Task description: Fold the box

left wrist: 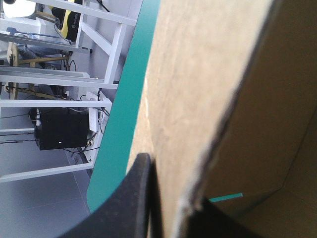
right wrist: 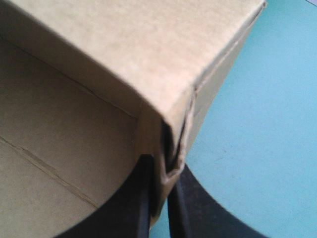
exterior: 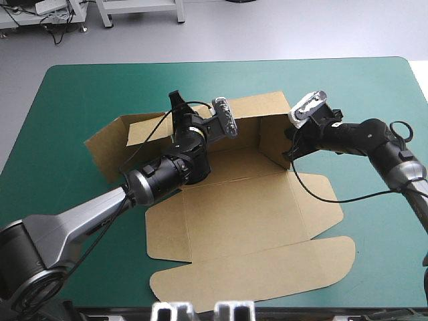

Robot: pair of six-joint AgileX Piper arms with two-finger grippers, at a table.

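Teal-green table cover lies under a brown box that sits mid-table, partly built: its far wall and right wall stand up, while the lid lies flat on the robot's side. The left gripper reaches over the floor of the box and pinches the far wall's top edge, board sandwiched between its black fingers, which are all but pressed together. The right gripper clamps the corner where far wall and right wall meet; in its own view several layers of board sit crumpled between its fingers, the tuck looking uneven. I judge the step in hand to be squaring and locking that corner. To do it well, the right gripper should keep the layers flush and push the tab straight down along the crease rather than squash it sideways, while the left gripper holds the far wall upright and steady so it does not lean outward. On the far side of the left gripper from that corner, the left flap splays outward, not yet raised. As for heading, the tray's long axis runs roughly parallel to the table's far edge, slightly skewed, and the lid's rounded tongue points toward the near edge.
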